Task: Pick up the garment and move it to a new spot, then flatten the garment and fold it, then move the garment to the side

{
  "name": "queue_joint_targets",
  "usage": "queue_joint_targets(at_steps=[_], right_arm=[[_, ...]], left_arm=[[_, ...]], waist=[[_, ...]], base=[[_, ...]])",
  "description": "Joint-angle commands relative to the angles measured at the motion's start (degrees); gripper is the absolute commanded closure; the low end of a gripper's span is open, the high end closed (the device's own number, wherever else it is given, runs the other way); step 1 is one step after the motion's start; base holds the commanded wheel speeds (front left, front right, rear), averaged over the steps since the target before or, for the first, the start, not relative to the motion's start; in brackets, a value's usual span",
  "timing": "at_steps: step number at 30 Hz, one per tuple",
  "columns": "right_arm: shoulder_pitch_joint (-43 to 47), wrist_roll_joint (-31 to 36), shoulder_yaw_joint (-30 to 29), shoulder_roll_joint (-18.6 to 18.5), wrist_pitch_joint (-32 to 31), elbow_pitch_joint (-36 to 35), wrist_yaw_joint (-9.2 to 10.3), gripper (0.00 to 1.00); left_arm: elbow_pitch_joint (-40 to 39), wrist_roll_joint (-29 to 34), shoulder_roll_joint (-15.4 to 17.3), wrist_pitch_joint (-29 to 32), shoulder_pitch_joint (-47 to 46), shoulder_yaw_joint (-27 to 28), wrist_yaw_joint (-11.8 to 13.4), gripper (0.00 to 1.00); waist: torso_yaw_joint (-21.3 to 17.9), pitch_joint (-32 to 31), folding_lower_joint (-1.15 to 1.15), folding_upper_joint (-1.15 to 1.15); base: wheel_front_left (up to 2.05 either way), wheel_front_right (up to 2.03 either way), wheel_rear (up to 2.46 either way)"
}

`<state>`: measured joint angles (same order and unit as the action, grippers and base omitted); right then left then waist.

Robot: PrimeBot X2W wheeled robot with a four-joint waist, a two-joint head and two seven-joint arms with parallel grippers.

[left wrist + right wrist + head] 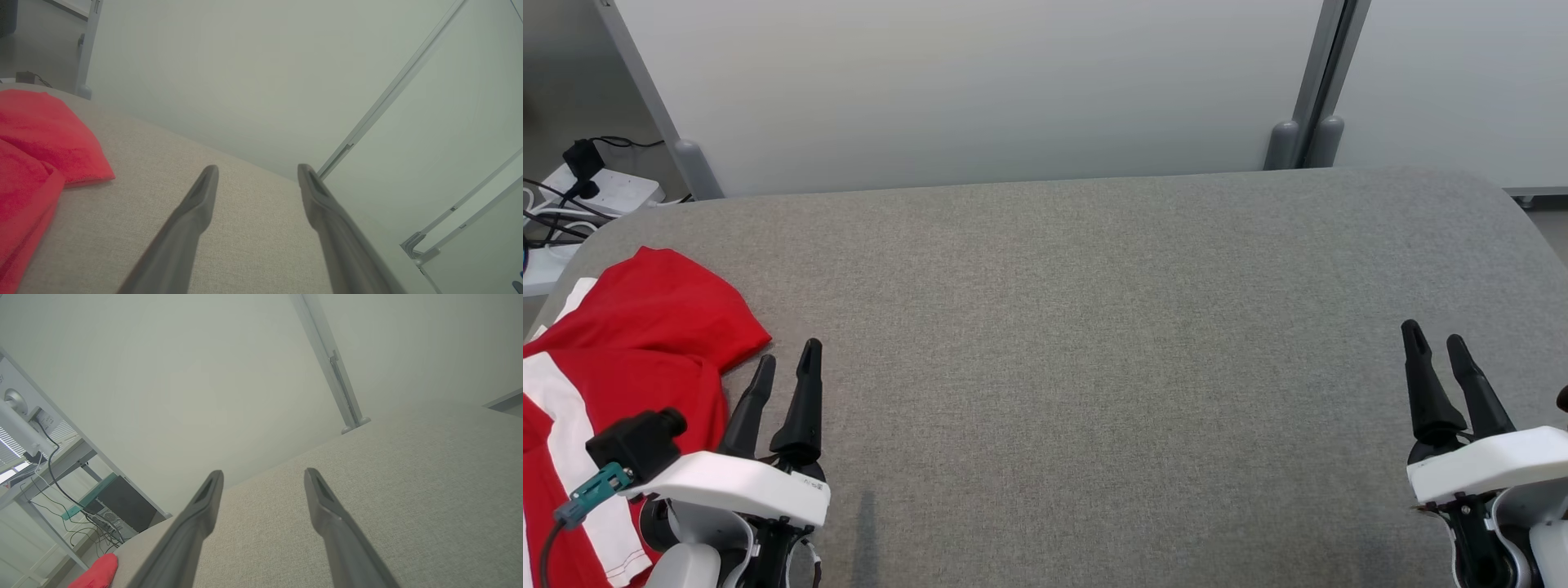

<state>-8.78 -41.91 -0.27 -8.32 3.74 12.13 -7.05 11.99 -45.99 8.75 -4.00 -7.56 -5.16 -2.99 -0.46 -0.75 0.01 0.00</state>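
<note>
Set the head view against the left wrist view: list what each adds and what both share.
Head view adds: the open right gripper, a white stripe on the garment, and a power strip. Left wrist view adds: the grooved inner faces of the left gripper's fingers. Shared: the red garment, the grey table, the open left gripper.

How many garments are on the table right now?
1. The red-and-white garment lies at the table's left end, just left of the left claw; part runs out of frame.
</note>
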Motion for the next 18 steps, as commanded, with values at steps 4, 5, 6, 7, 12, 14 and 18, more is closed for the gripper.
queue_joint_targets(at_steps=[4, 5, 6, 7, 12, 14, 18], right_arm=[[-2.4, 4.6, 1.3, -1.4, 1.4, -0.5, -0.31, 0.0], [-2.3, 5.5, 1.5, -1.4, 1.6, -0.3, -0.31, 0.0], [-2.3, 6.3, 1.6, -1.4, 1.8, -0.1, -0.32, 0.0], [-2.3, 7.2, 1.7, -1.4, 1.9, 0.2, -0.32, 0.0], [-2.0, 11.5, 1.6, -1.3, 2.8, 1.3, -0.33, 0.0], [-1.8, 13.2, 1.6, -1.3, 3.1, 1.9, -0.33, 0.0], [-1.5, 16.3, 1.7, -1.1, 3.8, 3.1, -0.34, 0.0]], left_arm=[[-0.9, 4.2, 1.9, -1.2, -3.7, 0.0, 0.9, 0.0], [-0.7, 4.9, 2.0, -1.3, -3.7, -0.2, 1.0, 0.0], [-0.5, 5.7, 2.1, -1.5, -3.7, -0.4, 1.1, 0.0], [-0.3, 6.4, 2.2, -1.7, -3.7, -0.5, 1.3, 0.0], [1.3, 9.5, 2.6, -2.5, -3.7, -1.2, 1.9, 0.0], [1.9, 11.0, 2.9, -2.8, -3.8, -1.5, 2.3, 0.0], [2.7, 13.9, 3.3, -3.5, -4.2, -2.1, 3.0, 0.0]], waist=[[0.0, -0.1, 0.0, 0.0], [0.0, -0.2, 0.0, 0.0], [0.0, -0.2, 0.0, 0.0], [0.0, -0.2, 0.0, 0.0], [0.1, -0.4, 0.0, 0.0], [0.2, -0.4, 0.0, 0.0], [0.3, -0.5, 0.0, 0.0]], base=[[0.0, 0.0, 0.0], [0.0, 0.0, 0.0], [0.0, 0.0, 0.0], [0.0, 0.0, 0.0], [0.0, 0.0, 0.0], [0.0, 0.0, 0.0], [0.0, 0.0, 0.0]])
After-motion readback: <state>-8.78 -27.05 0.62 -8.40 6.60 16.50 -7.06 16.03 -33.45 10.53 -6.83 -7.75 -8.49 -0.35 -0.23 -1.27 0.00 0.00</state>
